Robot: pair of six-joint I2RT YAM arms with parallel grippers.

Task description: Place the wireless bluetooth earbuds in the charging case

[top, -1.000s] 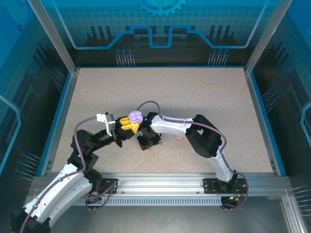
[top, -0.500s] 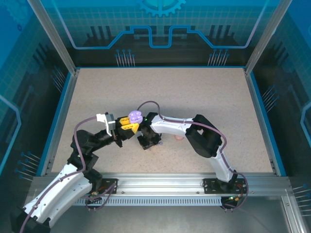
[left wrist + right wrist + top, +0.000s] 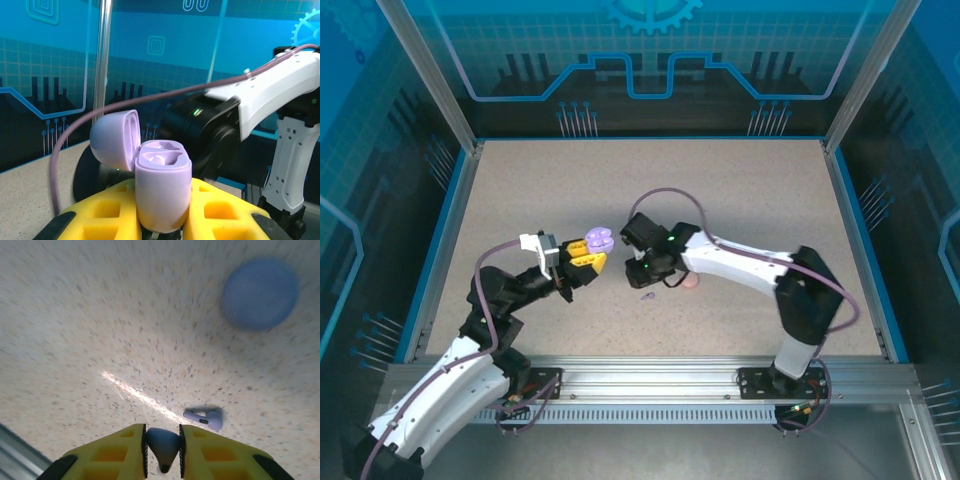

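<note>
My left gripper [image 3: 162,222] is shut on the base of a lavender charging case [image 3: 162,182], which stands upright with its lid [image 3: 115,140] swung open to the left. From above, the charging case [image 3: 597,240] sits between the yellow fingers [image 3: 583,258], left of the right arm. My right gripper [image 3: 162,455] is shut on a small lavender earbud [image 3: 162,442], held above the table. A second lavender earbud [image 3: 204,418] lies on the table just beyond the right fingers. In the top view this earbud [image 3: 647,295] lies below my right gripper [image 3: 650,272].
A blurred bluish round disc [image 3: 260,294] lies on the table farther off in the right wrist view. A small pale pink item [image 3: 690,281] lies on the table under the right arm. Speckled beige table [image 3: 740,200] stretches to blue-edged walls.
The right arm has risen and swung back to the right with its jaws closing on an earbud, uncovering the other earbud on the table. The left arm and case have held still.
</note>
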